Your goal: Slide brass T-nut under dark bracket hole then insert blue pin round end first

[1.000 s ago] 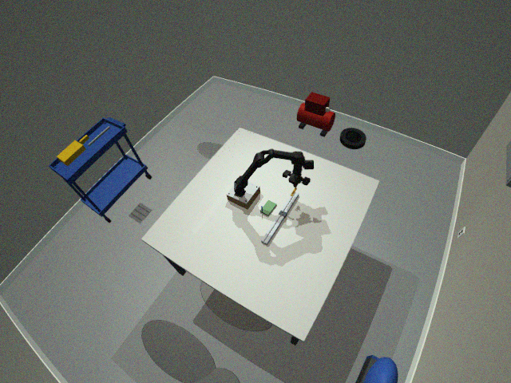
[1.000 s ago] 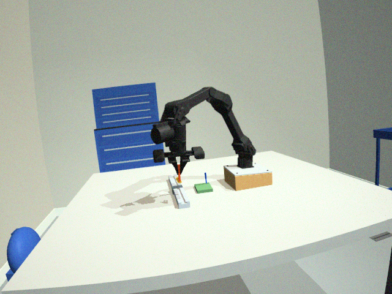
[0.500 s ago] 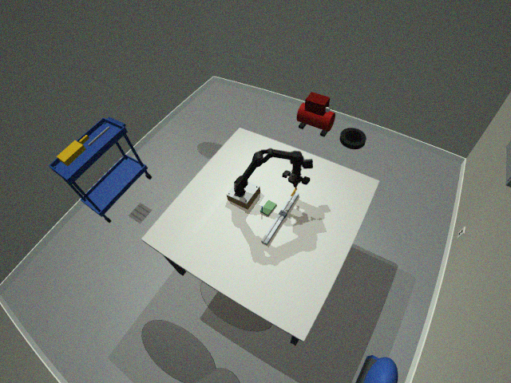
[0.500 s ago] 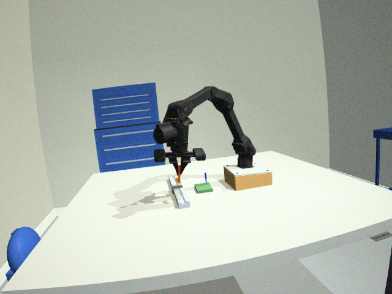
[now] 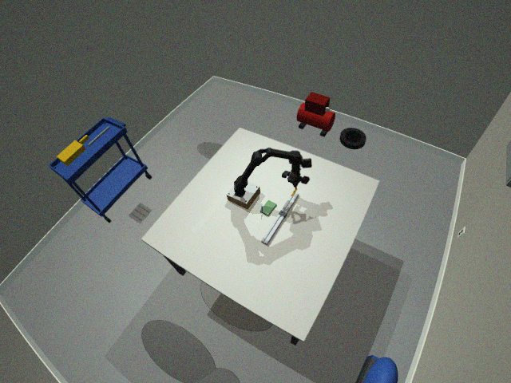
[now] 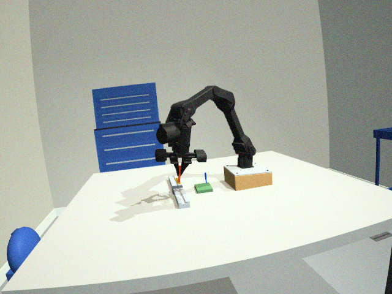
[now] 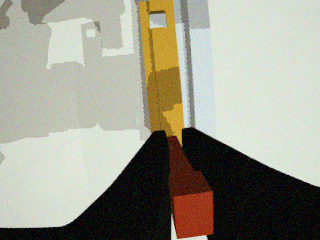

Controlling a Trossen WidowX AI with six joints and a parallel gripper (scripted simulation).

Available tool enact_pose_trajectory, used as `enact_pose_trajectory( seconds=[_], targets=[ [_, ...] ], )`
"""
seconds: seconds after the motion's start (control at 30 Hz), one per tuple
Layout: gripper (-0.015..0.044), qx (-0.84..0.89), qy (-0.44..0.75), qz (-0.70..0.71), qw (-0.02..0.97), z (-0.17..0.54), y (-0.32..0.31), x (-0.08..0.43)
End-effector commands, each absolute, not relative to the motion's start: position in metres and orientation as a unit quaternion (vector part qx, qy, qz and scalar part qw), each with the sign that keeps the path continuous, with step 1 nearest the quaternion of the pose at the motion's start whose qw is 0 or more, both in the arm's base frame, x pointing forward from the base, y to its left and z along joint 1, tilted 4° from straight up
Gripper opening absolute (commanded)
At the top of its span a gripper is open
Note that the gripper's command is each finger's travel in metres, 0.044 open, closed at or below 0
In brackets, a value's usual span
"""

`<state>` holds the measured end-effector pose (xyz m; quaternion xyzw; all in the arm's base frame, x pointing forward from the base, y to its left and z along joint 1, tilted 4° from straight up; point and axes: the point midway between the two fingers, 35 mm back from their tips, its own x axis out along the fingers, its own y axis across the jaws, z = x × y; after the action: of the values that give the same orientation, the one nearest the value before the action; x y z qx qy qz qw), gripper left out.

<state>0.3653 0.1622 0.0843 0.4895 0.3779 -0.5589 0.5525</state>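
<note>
At the lower middle of the wrist view, the gripped faces of the orange handle (image 7: 193, 215) (image 6: 179, 174) are hidden by the black fingers of the tool (image 7: 174, 140) (image 6: 179, 176). The near end of the brass T-nut (image 7: 162, 60) is covered there too, and its far end is cut off by the top edge. In the top view, the bracket hole is too small to be made out.
</note>
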Motion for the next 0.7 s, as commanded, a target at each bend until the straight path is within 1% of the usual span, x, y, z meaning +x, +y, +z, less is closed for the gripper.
enact_pose_trajectory(
  seconds=[0.0, 0.67],
  targets=[
    [-0.015, 0.493, 0.371, -0.557, 0.555, 0.0839, 0.162, 0.3646],
    [-0.015, 0.507, 0.348, -0.543, 0.572, 0.0814, 0.164, 0.3624]
  ],
)
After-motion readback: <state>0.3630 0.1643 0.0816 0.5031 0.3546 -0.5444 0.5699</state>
